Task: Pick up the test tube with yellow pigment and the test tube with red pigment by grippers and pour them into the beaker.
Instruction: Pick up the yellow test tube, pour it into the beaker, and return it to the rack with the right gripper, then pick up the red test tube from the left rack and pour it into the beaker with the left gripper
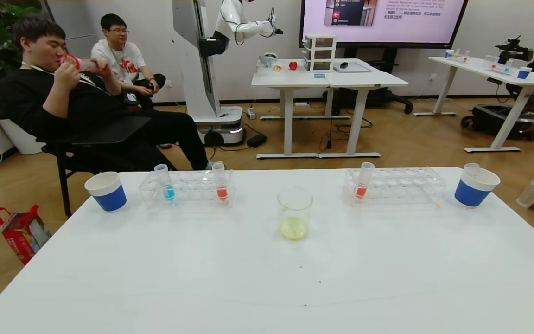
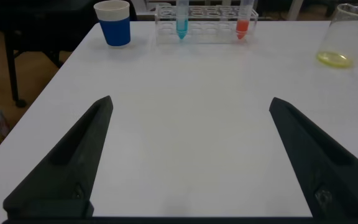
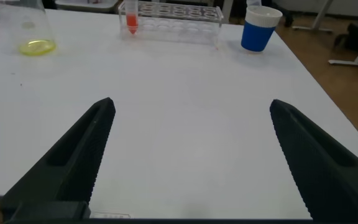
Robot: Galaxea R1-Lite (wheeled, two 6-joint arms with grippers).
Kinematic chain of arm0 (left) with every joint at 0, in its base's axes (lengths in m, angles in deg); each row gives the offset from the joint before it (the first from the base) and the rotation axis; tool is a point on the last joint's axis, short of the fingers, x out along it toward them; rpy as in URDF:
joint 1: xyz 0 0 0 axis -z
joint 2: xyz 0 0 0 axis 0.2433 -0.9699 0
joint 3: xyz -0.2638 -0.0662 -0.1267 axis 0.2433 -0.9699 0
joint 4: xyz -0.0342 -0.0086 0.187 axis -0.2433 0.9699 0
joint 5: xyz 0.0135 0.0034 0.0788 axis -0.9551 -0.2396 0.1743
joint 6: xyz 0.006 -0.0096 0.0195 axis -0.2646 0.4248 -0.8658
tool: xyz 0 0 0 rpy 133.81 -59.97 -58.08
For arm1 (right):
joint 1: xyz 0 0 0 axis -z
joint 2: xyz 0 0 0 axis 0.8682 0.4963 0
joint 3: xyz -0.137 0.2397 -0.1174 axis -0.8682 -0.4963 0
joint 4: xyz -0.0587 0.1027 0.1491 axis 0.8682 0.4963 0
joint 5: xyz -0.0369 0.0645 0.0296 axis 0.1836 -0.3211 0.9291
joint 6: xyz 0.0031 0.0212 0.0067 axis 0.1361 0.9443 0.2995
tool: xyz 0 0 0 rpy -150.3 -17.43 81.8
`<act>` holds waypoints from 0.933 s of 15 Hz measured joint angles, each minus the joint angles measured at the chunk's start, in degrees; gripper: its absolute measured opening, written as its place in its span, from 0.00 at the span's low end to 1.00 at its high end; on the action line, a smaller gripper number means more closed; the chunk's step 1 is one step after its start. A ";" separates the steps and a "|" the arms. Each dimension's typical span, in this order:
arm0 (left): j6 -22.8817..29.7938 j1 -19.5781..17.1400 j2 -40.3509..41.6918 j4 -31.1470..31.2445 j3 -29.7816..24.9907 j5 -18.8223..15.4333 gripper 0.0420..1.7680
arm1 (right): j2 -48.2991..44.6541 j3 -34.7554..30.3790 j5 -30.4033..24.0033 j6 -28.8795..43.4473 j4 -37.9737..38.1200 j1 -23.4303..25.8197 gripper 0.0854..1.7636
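Note:
The beaker (image 1: 295, 213) stands mid-table with pale yellow liquid at its bottom; it also shows in the left wrist view (image 2: 347, 37) and the right wrist view (image 3: 27, 28). One test tube with red pigment (image 1: 221, 185) stands in the left rack (image 1: 188, 188), another (image 1: 363, 183) in the right rack (image 1: 401, 185). No tube with yellow liquid shows. My left gripper (image 2: 190, 106) is open and empty over bare table, well short of the left rack. My right gripper (image 3: 191, 102) is open and empty, well short of the right rack. Neither gripper shows in the head view.
A tube with blue liquid (image 1: 167, 183) stands in the left rack. Blue-and-white paper cups stand at the far left (image 1: 107, 191) and far right (image 1: 474, 186); a clear tube top sticks out of the right one. Two people sit beyond the table's far edge.

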 joint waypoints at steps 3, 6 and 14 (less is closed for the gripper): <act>0.00 0.00 0.00 0.00 0.00 0.00 0.99 | 0.00 -0.09 0.21 1.05 -0.11 0.00 0.98; 0.02 0.00 0.00 0.02 0.00 0.00 0.99 | 0.00 -0.11 0.21 1.12 -0.11 0.00 0.98; -1.04 0.09 -2.05 -0.21 5.67 -0.56 0.99 | 0.00 -0.11 0.21 1.16 -0.11 0.00 0.98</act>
